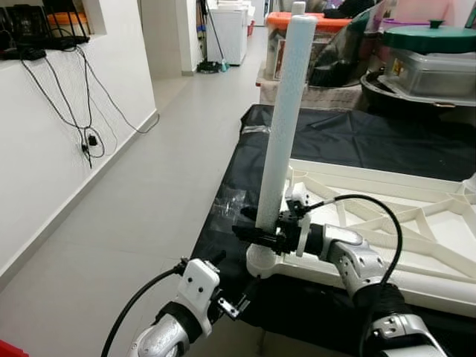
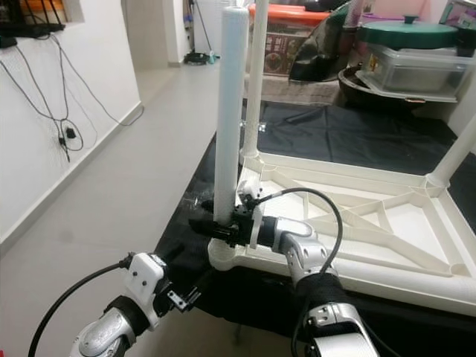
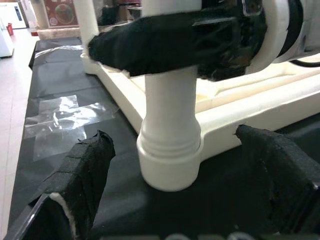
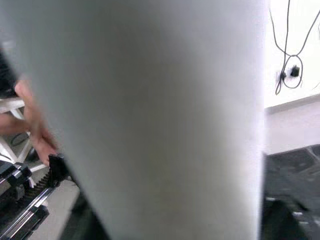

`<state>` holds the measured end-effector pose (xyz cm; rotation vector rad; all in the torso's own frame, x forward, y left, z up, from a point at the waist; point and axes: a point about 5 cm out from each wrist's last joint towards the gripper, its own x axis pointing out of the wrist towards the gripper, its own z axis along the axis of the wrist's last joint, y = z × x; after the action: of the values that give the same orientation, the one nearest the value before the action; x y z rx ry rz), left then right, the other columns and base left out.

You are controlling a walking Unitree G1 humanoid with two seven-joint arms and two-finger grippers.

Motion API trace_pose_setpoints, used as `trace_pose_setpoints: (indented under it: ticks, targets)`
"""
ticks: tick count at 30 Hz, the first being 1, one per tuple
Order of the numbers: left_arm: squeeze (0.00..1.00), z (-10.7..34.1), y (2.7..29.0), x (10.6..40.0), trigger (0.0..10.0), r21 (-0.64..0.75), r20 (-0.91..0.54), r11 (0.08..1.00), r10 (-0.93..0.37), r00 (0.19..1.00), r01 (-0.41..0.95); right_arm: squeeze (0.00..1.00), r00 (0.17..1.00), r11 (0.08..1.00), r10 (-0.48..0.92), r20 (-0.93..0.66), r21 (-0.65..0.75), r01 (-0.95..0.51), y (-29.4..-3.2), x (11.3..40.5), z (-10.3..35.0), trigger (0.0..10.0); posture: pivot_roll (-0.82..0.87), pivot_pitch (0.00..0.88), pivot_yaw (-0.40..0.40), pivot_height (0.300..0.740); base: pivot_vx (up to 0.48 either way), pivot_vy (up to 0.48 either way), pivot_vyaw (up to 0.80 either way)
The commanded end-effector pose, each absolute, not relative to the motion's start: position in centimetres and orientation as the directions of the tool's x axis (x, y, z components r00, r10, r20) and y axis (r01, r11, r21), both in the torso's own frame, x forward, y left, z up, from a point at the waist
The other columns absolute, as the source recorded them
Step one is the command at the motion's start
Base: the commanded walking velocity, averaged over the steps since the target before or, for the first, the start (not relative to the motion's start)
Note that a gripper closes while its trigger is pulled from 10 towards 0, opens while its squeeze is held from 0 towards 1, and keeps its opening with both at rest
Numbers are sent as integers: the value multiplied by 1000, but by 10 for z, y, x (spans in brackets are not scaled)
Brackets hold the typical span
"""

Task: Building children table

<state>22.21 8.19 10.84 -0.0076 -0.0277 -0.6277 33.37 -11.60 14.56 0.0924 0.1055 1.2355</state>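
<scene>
1. We see a work surface draped in black cloth, with clear tape stuck on it near the left edge. To the left runs a grey tiled floor along a white wall with black cables hanging down it.
2. Far side: storage bins, one with an orange lid, and a clear container with a green lid. A white appliance stands at the far end of the corridor.
3. The white children table frame lies upside down and flat on the cloth, its ribbed underside up.
4. A white table leg stands in the near-left corner socket of the frame, long axis vertical, free end pointing up, leaning slightly right at the top in the left eye view.
5. Another leg stands upright at the far-left corner, and a third rises tilted at the far right.
6. The right gripper reaches in from the right, its fingers closed around the near leg just above the socket.
7. The left gripper sits low at the near-left edge of the surface, fingers spread wide on either side of the socket, holding nothing. Whether they touch the cloth we cannot tell.
8. In the right wrist view the leg is a blurred white mass close up, and a person's hand appears beside it.
</scene>
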Motion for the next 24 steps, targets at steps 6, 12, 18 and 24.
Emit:
trace_pose_setpoints:
  ticks: [6, 12, 18, 24]
  targets:
    - [0, 105, 83, 220, 10000, -16, 11, 810, -586, 810, 586, 0, 373, 374, 927, -28, 132, -918, -102, 333, 140, 0, 42, 0, -28, 740, 0, 0, 0]
    - [0, 105, 83, 220, 10000, -16, 8, 809, -588, 809, 588, 0, 792, 777, 611, 17, 177, -604, -111, 357, 142, 0, 40, 0, -29, 740, 0, 0, 0]
    - [0, 105, 83, 221, 10000, -15, 7, 807, -590, 808, 590, 0, 994, 984, 97, -47, 151, -89, -136, 356, 130, 0, 33, 0, -24, 740, 0, 0, 0]
    - [0, 104, 83, 221, 10000, -14, 6, 807, -591, 807, 591, 0, 943, 927, -315, -106, 179, 330, -153, 337, 124, 0, 36, 0, -27, 740, 0, 0, 0]
